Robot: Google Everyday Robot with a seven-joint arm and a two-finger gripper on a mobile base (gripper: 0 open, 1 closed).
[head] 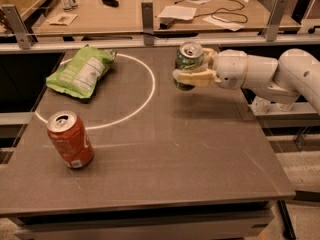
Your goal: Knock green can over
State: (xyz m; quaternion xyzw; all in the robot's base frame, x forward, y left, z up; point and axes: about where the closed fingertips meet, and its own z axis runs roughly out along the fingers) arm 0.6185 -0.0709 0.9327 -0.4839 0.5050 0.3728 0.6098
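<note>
Green can (188, 60) stands upright near the far edge of the table (200, 149), seemingly just off the surface, with the gripper (189, 73) clamped round its middle. Risk: gripped this firmly, it may slide or land standing, not topple.
</note>
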